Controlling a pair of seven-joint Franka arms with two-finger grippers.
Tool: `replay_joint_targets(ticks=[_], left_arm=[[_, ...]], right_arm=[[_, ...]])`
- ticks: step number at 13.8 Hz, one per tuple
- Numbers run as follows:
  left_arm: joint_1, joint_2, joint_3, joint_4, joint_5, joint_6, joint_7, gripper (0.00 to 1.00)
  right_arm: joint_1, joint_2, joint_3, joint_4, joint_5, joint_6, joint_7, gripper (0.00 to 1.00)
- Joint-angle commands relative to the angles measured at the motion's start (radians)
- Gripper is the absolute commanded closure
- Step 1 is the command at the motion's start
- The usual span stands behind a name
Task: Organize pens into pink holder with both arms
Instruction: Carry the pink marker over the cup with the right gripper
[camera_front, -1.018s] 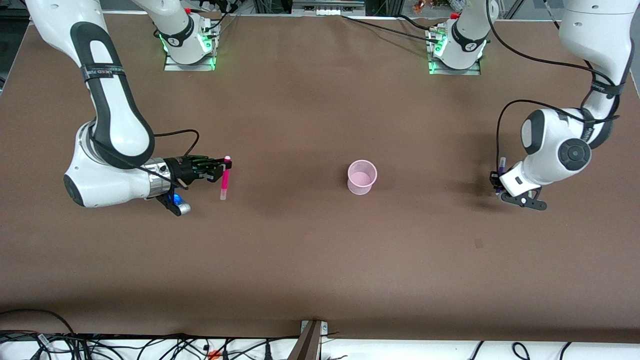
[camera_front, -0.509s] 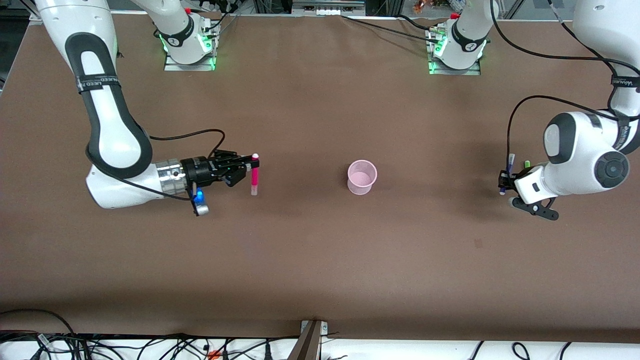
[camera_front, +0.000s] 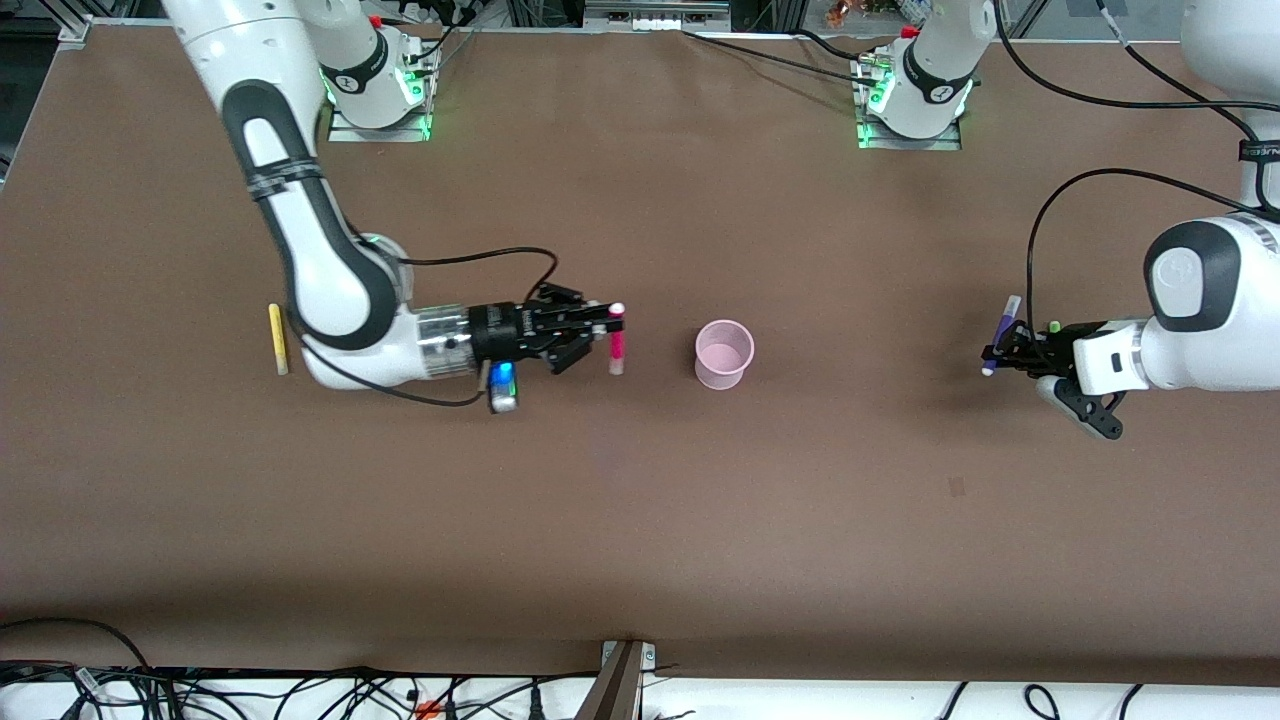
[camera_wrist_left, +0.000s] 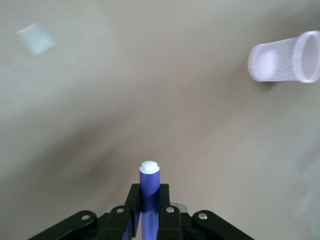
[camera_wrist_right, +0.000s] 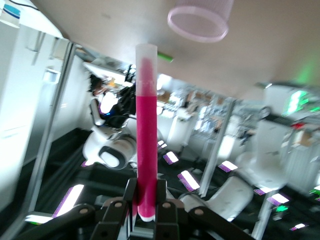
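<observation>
A yellow pen (camera_front: 278, 339) lies on the table past the right arm's elbow, away from the cup. The right gripper (camera_front: 606, 338) is clamped on the magenta pen (camera_front: 617, 339), hanging just beside the cup (camera_front: 724, 353). Well apart toward the left arm's end, the left gripper (camera_front: 1003, 350) is clamped on the purple pen (camera_front: 1001, 340); a green pen (camera_front: 1053, 326) tip shows beside it.

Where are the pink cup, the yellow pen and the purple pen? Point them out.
pink cup (camera_front: 724, 354), front view, its side wall.
yellow pen (camera_front: 278, 339), front view, mid-barrel.
purple pen (camera_wrist_left: 149, 187), left wrist view, barrel below the cap.
</observation>
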Motion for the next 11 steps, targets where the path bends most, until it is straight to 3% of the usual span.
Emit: replay_joint_targets(ticks=[1, 5, 9, 11], left_arm=[[0.013, 0.007, -0.008, 0.043, -0.119, -0.08, 0.168, 1.0], [-0.007, 0.038, -0.011, 0.151, -0.279, -0.233, 0.349, 1.0], [-0.007, 0.058, -0.057, 0.235, -0.375, -0.287, 0.426, 1.0], [-0.004, 0.135, -0.1, 0.244, -0.483, -0.301, 0.592, 1.0]], right_arm=[[0.094, 0.019, -0.006, -0.001, 0.149, 0.08, -0.001, 1.0], [0.179, 0.106, -0.006, 0.022, 0.298, 0.12, -0.122, 1.0], [0.236, 0.125, -0.006, 0.034, 0.301, 0.209, -0.141, 1.0], [0.239, 0.14, -0.006, 0.04, 0.299, 0.223, -0.141, 1.0]])
